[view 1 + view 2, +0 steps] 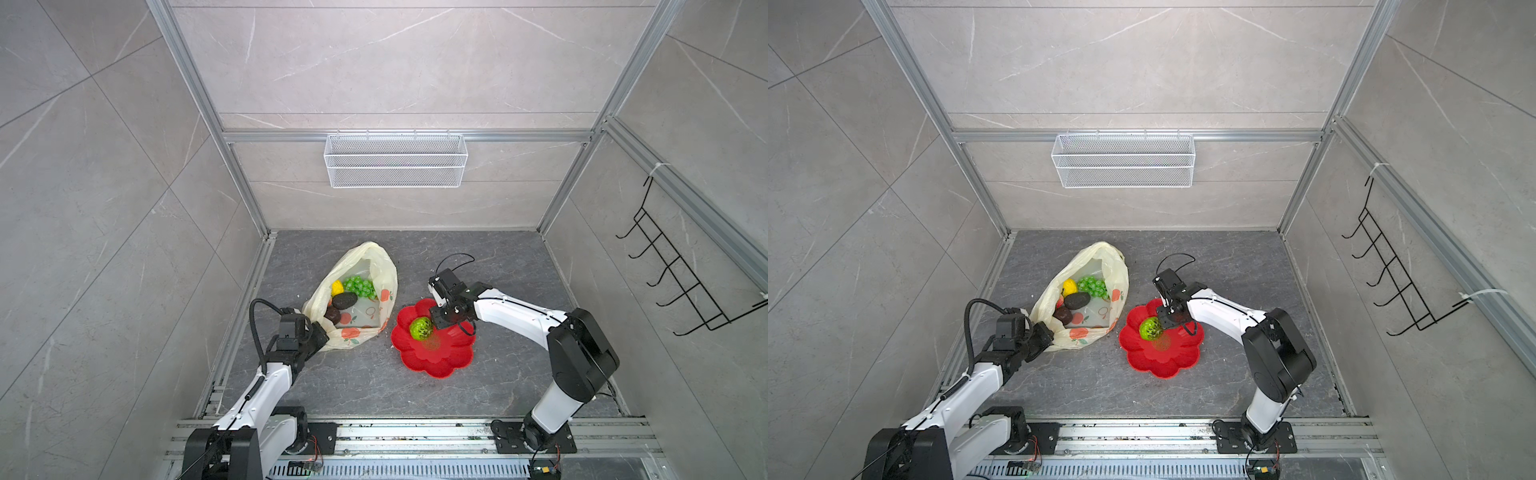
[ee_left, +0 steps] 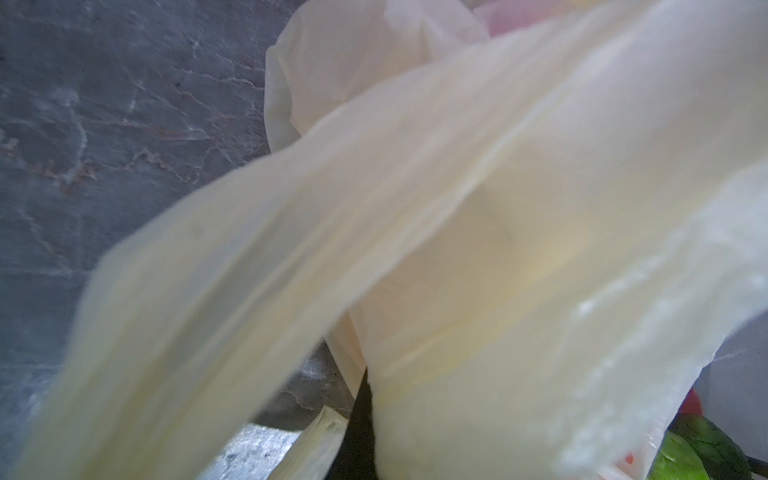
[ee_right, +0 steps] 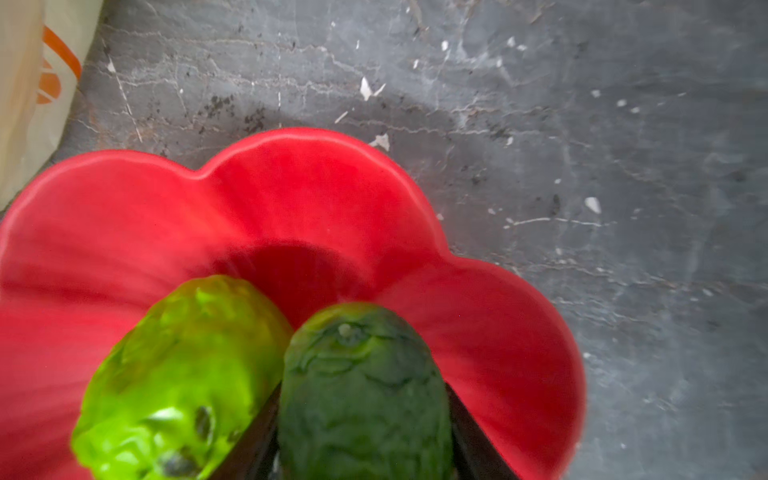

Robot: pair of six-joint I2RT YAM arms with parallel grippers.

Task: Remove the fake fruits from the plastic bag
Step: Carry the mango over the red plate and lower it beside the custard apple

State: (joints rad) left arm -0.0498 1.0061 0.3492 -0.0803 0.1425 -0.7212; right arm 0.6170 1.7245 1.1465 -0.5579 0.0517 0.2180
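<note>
While left pincer (image 1: pixel 323 333) clamps bag (image 1: pixel 384 270) | right pincer (image 1: pixel 434 320) holds green fruit (image 3: pixel 361 395) inside plate (image 1: pixel 436 365) rim

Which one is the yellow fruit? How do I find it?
Look at the plastic bag lying open left of the red flower-shaped plate. Inside it, next to the green grape bunch, sits the yellow knobbly fruit, the only yellow one there.

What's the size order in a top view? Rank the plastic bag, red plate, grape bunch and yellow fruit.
1. plastic bag, largest
2. red plate, slightly smaller
3. grape bunch
4. yellow fruit, smallest
All lie at a similar distance from the camera, so the order holds.
</note>
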